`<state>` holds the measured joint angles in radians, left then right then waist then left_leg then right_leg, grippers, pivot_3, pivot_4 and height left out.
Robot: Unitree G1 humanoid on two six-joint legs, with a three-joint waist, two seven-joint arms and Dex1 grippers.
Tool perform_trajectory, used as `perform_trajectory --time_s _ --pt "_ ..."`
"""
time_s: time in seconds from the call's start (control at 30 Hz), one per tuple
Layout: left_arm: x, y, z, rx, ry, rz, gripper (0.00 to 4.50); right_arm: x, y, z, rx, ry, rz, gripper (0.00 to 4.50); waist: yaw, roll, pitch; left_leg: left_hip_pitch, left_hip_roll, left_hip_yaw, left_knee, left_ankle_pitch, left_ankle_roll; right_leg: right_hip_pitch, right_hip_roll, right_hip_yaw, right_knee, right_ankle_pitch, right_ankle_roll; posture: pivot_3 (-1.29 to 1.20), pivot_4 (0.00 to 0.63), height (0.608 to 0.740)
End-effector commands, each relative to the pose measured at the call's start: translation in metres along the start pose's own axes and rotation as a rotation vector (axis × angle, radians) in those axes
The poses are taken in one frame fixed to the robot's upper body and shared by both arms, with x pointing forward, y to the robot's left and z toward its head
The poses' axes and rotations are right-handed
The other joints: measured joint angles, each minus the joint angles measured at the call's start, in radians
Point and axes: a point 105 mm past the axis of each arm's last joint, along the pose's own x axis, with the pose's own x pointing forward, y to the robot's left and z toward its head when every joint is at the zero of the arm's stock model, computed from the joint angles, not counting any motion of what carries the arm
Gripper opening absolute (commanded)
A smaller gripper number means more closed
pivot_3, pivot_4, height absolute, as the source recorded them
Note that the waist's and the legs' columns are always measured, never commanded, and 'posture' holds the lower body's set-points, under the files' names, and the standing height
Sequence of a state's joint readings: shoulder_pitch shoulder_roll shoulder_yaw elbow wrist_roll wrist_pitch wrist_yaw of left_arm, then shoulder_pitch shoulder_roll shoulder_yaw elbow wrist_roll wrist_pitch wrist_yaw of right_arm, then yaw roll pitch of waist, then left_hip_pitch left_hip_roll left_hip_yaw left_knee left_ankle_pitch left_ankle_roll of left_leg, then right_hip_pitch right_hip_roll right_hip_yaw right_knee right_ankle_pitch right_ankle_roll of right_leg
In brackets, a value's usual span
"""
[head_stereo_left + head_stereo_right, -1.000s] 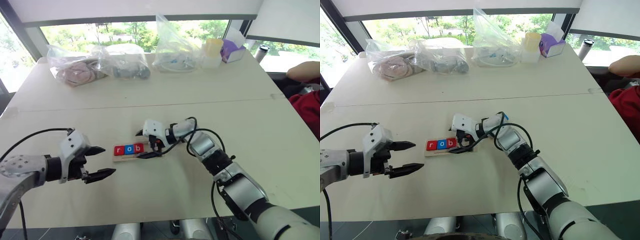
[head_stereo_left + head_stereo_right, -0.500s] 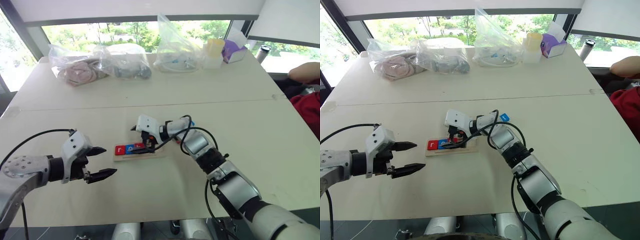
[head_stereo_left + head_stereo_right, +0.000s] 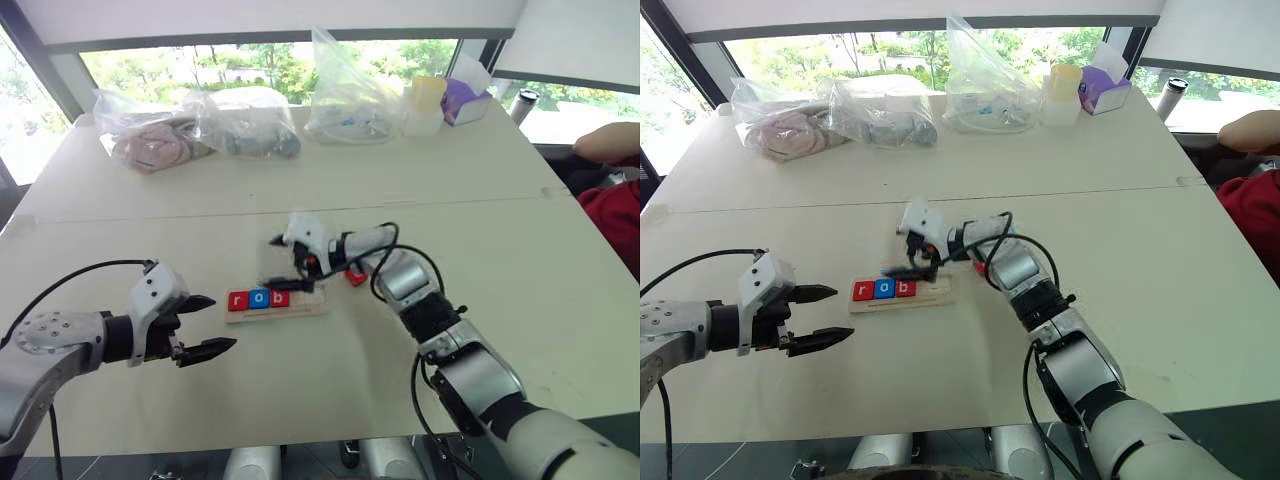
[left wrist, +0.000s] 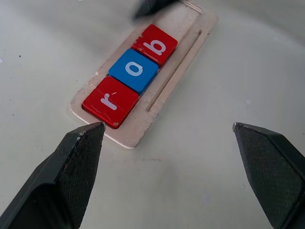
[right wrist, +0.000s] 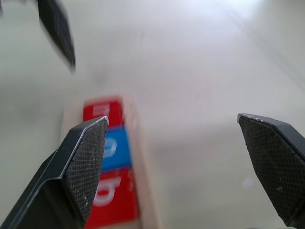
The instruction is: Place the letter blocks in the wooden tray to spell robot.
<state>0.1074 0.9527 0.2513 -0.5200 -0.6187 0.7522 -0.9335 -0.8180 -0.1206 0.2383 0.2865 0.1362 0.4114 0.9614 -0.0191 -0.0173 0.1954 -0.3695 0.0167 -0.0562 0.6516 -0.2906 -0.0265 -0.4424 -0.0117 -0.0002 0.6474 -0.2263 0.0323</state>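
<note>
The wooden tray (image 3: 305, 308) lies mid-table with three letter blocks in its slot: red r (image 3: 238, 300), blue o (image 3: 258, 298), red b (image 3: 279, 297). The left wrist view shows them close up, r (image 4: 110, 101), o (image 4: 134, 69), b (image 4: 155, 45), with bare tray (image 4: 190, 38) past the b. My right gripper (image 3: 272, 263) hovers open and empty just above the tray's right part, pointing left. A loose red block (image 3: 355, 277) lies on the table beside the right forearm. My left gripper (image 3: 212, 322) is open and empty, left of the tray and aimed at its r end.
Plastic bags (image 3: 245, 125) with contents, a yellow-lidded container (image 3: 427, 100) and a purple tissue box (image 3: 465, 100) line the far edge. A person's arm and red clothing (image 3: 610, 190) show at the right edge. A seam (image 3: 150, 215) crosses the table behind the tray.
My right gripper has lifted off the tray, uncovering the r, o and b blocks. The loose red block beside the forearm has come into sight. The left gripper has stayed put.
</note>
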Motion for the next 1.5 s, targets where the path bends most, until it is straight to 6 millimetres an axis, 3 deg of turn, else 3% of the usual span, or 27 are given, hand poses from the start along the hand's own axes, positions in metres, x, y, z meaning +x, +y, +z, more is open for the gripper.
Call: perform_trajectory --time_s 0.03,0.17,0.37,0.57,0.83,1.0,1.1,1.27,1.37,1.5 --pt "-0.003 -0.009 0.030 0.042 -0.114 -0.045 4.50 -0.045 -0.014 0.051 0.042 -0.168 -0.139 4.46 0.008 0.000 0.000 -0.001 0.000 -0.001 0.000 0.000 0.000 0.000 0.000 0.000 0.000 0.000 0.000 0.00 0.150 0.740" --pt "-0.002 -0.016 0.064 0.070 -0.228 -0.105 4.50 -0.091 -0.008 0.020 0.067 -0.012 -0.324 4.46 0.025 -0.002 -0.001 -0.002 -0.001 -0.003 0.001 0.000 -0.001 0.002 -0.003 -0.003 -0.002 0.000 0.001 0.00 0.150 0.740" --pt "0.004 -0.016 0.073 0.089 -0.222 -0.137 4.50 -0.113 0.010 -0.027 0.149 0.176 -0.516 4.46 -0.013 -0.001 -0.001 -0.001 -0.001 0.001 0.000 0.001 -0.001 0.000 -0.001 0.000 0.000 0.000 0.001 0.00 0.150 0.740" --pt "0.011 -0.010 0.064 0.081 -0.176 -0.141 4.50 -0.118 0.014 -0.061 0.225 0.279 -0.639 4.46 -0.025 -0.001 -0.001 0.001 0.000 -0.002 -0.001 0.001 -0.001 0.000 0.003 0.000 0.001 -0.002 0.002 0.00 0.150 0.740" --pt "0.016 -0.004 0.064 0.088 -0.172 -0.138 4.50 -0.104 0.011 -0.069 0.280 0.268 -0.621 4.46 -0.024 -0.001 -0.001 0.000 -0.001 -0.001 0.000 0.001 -0.001 0.000 0.002 0.000 0.000 -0.002 0.002 0.00 0.150 0.740" --pt "0.016 -0.004 0.061 0.086 -0.167 -0.131 4.50 -0.101 0.009 -0.085 0.293 0.321 -0.637 4.46 -0.024 -0.001 -0.001 0.000 -0.001 -0.001 0.000 0.001 -0.001 0.000 0.002 0.000 0.000 -0.002 0.002 0.00 0.150 0.740" --pt "0.015 -0.004 0.059 0.079 -0.165 -0.118 4.50 -0.101 0.010 -0.090 0.273 0.354 -0.636 3.60 -0.025 -0.001 -0.001 0.000 -0.001 -0.001 0.000 0.001 -0.001 0.000 0.002 0.000 0.000 -0.002 0.003 0.00 0.150 0.740" --pt "0.017 -0.004 0.057 0.076 -0.165 -0.116 4.50 -0.100 0.010 -0.085 0.259 0.343 -0.643 1.16 -0.025 -0.001 -0.001 0.000 -0.001 -0.001 0.000 0.001 -0.001 0.000 0.002 0.000 0.000 -0.002 0.003 0.00 0.150 0.740" --pt "0.018 -0.005 0.057 0.077 -0.165 -0.118 4.50 -0.108 0.009 -0.076 0.256 0.318 -0.690 1.16 -0.024 -0.001 -0.001 0.000 -0.001 -0.001 0.000 0.001 -0.001 0.000 0.002 0.000 0.000 -0.002 0.003 0.00 0.150 0.740" --pt "0.019 -0.005 0.058 0.087 -0.159 -0.136 4.50 -0.135 0.013 -0.073 0.300 0.329 -0.879 1.16 -0.019 -0.001 -0.001 -0.001 -0.001 -0.001 0.000 0.001 -0.001 0.000 0.002 0.000 0.000 -0.002 0.003 0.00 0.150 0.740"
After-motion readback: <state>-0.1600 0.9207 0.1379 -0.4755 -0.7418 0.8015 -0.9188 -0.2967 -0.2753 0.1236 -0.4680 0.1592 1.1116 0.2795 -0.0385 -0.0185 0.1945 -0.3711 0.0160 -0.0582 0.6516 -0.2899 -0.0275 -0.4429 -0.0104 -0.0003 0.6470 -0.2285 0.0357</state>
